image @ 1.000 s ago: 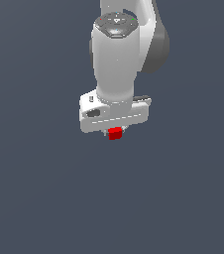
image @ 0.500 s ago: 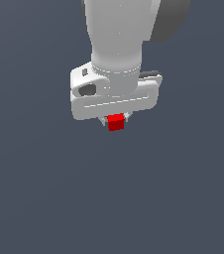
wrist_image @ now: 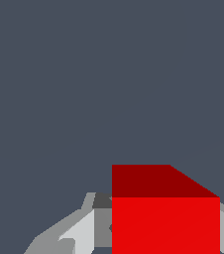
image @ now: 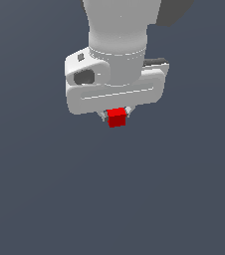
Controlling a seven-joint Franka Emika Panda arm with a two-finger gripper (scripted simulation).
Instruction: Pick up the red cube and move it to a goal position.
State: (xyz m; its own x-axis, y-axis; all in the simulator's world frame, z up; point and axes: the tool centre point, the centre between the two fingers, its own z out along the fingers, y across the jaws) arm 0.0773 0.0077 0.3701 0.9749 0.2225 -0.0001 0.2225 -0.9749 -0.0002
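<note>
Exterior view shows the small, bright red matte cube (image: 117, 117) sitting just under the broad white body of the arm's hand, caught between the two short pale fingers (image: 105, 115) of the white pincer (image: 117, 116); one fingertip peeks out on each side of the cube, touching its flanks, so the pincer is clenched on the cube. The cube is much narrower than the white block above it and hangs near the middle of the frame, level rather than tilted, with only flat dark grey-blue background around and below it. Whether that background is a bench surface cannot be told. Above the pincer rises the thick white cylindrical wrist of the arm (image: 118, 35), with a dark grey section at the exterior view's upper right and a round dark socket on the hand's side toward the exterior view's left. In the wrist view the red cube (wrist_image: 165, 218) fills the lower part of the picture, its darker face above a brighter one, with a grey finger (wrist_image: 79, 232) pressed against one side and the edge of the other finger showing at its opposite side.
</note>
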